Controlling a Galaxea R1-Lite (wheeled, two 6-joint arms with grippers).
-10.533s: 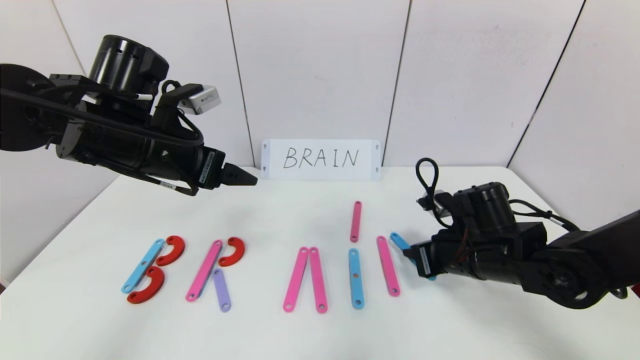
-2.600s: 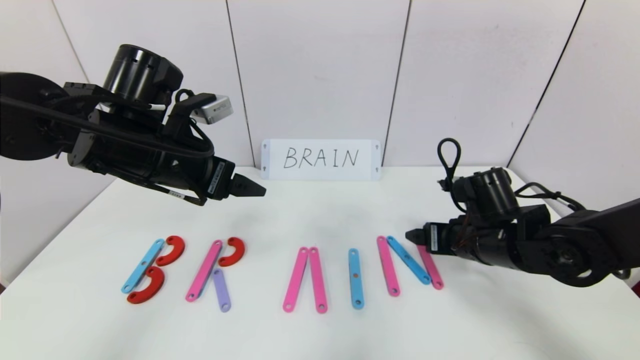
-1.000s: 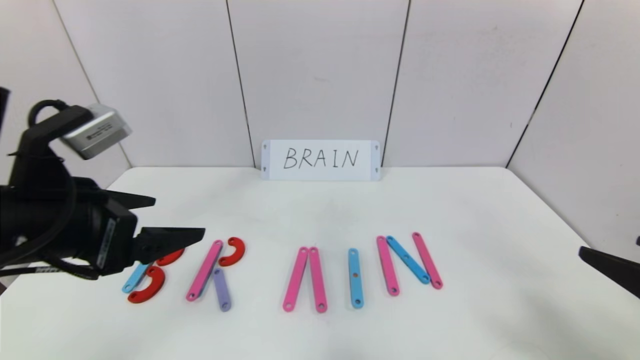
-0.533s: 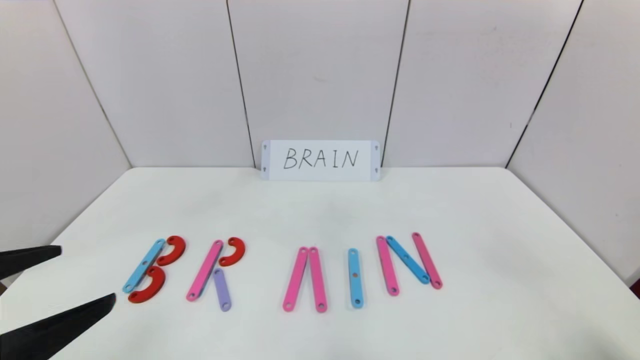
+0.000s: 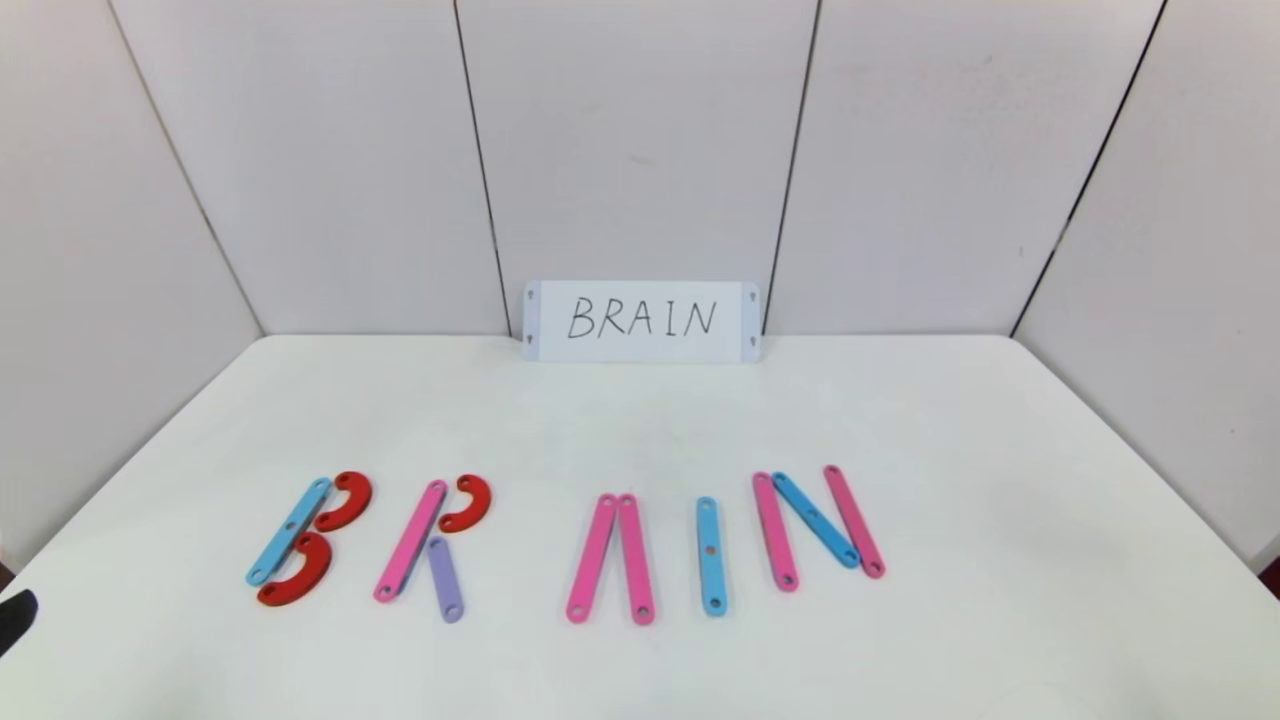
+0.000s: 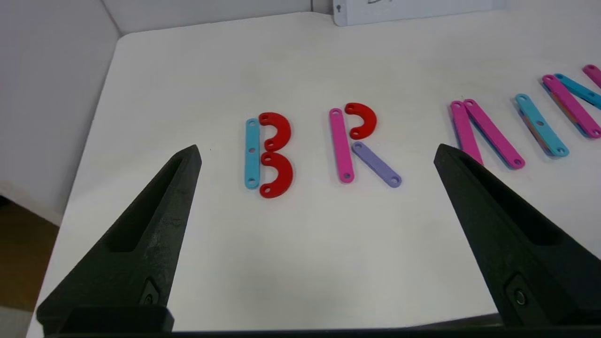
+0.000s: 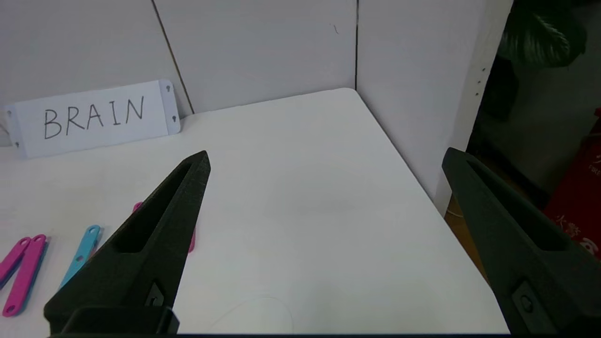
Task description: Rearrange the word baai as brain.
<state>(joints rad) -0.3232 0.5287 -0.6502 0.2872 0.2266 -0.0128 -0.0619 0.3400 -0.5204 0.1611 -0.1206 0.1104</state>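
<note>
Now brain (image 5: pixel 565 545) is spelled on the bench (image 5: pixel 640 420); left gripper (image 6: pixel 317 155) and right gripper (image 7: pixel 326 162) are spread empty; the A's missing crossbar should be checked.

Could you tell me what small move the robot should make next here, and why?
Probably none beyond parking: the plastic letters already read B, R, A, I, N, matching the card. The left gripper and right gripper are open, empty and off the pieces.
</note>
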